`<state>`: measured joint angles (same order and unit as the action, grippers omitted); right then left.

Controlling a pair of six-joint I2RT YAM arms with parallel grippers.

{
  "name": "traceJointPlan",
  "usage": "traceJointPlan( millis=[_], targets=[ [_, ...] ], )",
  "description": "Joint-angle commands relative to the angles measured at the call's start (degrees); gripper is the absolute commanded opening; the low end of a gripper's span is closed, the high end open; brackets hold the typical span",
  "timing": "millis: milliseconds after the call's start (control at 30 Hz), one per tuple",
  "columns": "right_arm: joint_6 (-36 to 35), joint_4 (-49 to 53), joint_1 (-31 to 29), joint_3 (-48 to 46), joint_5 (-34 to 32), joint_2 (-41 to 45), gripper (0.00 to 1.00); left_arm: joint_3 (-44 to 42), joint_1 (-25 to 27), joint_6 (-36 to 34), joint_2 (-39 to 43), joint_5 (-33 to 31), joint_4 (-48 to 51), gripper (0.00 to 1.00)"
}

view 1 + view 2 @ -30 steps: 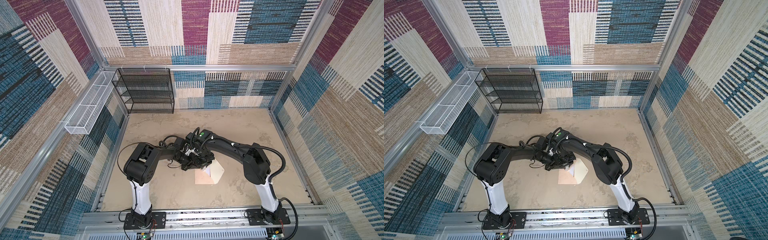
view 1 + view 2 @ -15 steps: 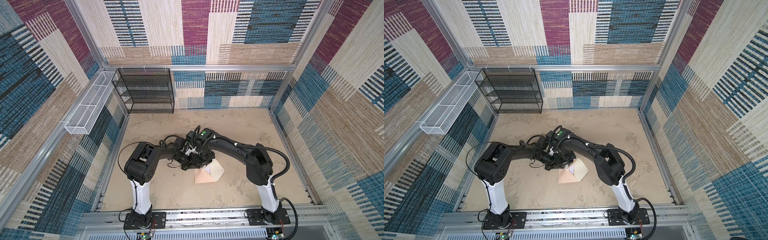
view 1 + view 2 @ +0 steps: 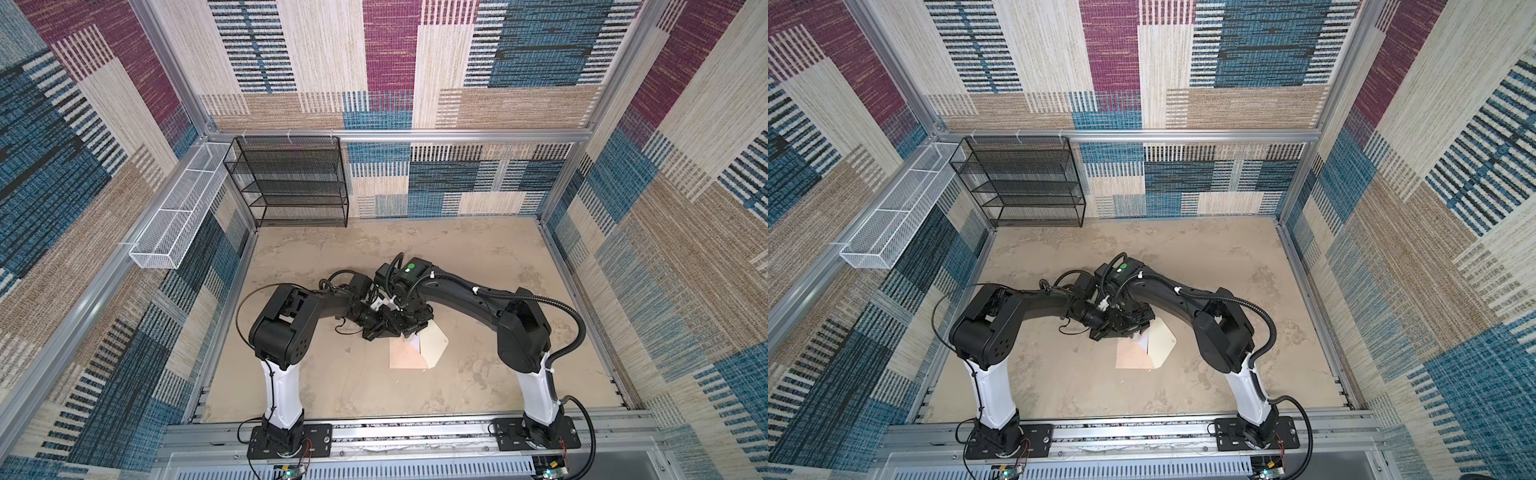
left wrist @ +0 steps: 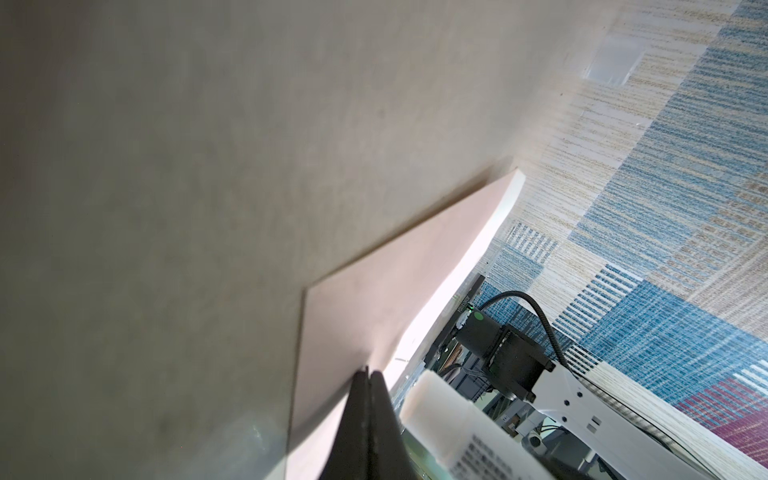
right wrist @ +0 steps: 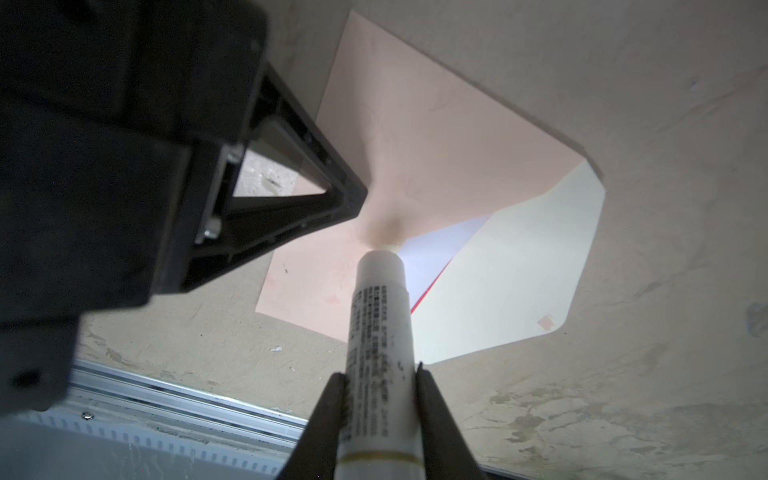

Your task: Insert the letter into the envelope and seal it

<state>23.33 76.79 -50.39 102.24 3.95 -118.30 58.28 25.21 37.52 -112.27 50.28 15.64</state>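
The peach-tan envelope [image 5: 436,137] lies flat on the table, and its cream flap [image 5: 519,270] is open; both top views show it [image 3: 405,357] [image 3: 1131,357]. The letter [image 5: 444,245] sits in the envelope's mouth, showing only a white strip with a red edge. My right gripper [image 5: 379,370] is shut on a white glue tube [image 5: 380,316], whose tip is just above the envelope at the mouth. My left gripper [image 4: 368,372] is shut, holding nothing, its tips pressed on the envelope [image 4: 395,282] beside the tube [image 4: 449,419].
A black wire shelf [image 3: 291,178] stands at the back left. A white wire basket [image 3: 174,220] hangs on the left wall. An aluminium rail [image 3: 415,432] runs along the front edge. Patterned walls close in the table on three sides.
The right arm has shifted slightly to the right, still holding the tube. The left arm and the envelope have stayed put.
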Motion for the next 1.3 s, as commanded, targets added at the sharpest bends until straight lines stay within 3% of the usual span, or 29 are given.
traceJointPlan(
  millis=[0, 467, 967, 1133, 1267],
  targets=[
    [0.71, 0.11, -0.14, 0.17, 0.57, -0.75, 0.01, -0.32, -0.14, -0.55, -0.52, -5.72, 4.75, 0.0],
    [-0.29, 0.02, -0.22, 1.13, -0.29, -4.15, 0.01, -0.67, -0.13, -0.26, -0.48, -5.46, 4.06, 0.0],
    [-0.61, 0.02, -1.46, 3.36, -0.26, -7.51, 0.18, 0.25, -0.08, -0.59, -1.36, -5.02, 4.19, 0.0],
    [-0.74, -0.01, -1.4, 3.3, -1.22, -7.86, 0.14, 0.34, -0.11, -0.59, -1.47, -5.0, 4.09, 0.0],
    [-0.92, -0.02, -1.33, 2.86, -3.35, -8.24, 0.03, 0.52, -0.15, -0.85, -1.43, -5.28, 4.63, 0.0]
  ],
)
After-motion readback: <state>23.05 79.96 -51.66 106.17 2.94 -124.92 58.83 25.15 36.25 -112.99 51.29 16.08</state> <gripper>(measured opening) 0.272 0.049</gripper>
